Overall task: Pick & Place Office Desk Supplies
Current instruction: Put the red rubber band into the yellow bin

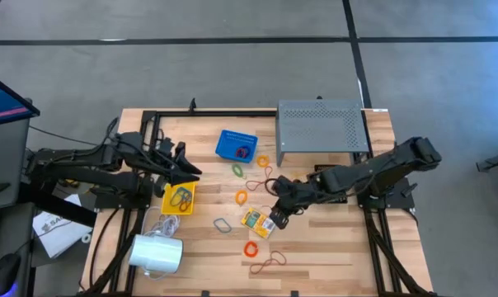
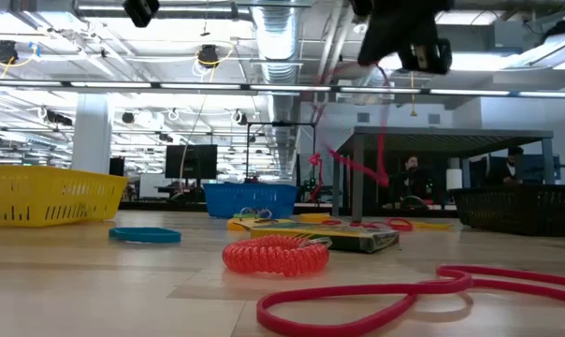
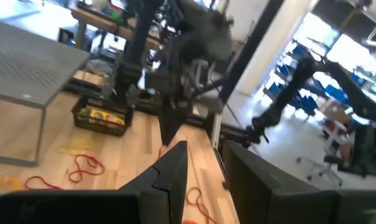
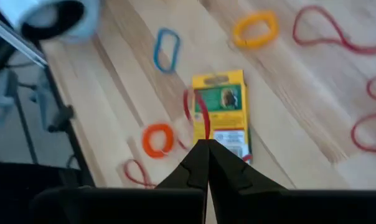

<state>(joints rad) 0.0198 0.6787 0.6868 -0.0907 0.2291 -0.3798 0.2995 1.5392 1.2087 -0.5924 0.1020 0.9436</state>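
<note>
Right gripper [image 4: 206, 146] pinched tight on thin red rubber band [image 4: 199, 115] above crayon box [image 4: 220, 112]; light, stretchy, best gripped mid-loop.

grey floor [image 1: 232, 21] with dark seams; ceiling ducts [image 2: 278, 33] and strip lights overhead.

The white cylinder [image 4: 48, 17] at eleven o'clock is blurred and cut off by the frame's edge; the blue basket's [image 1: 236, 144] contents are too small to tell.
</note>
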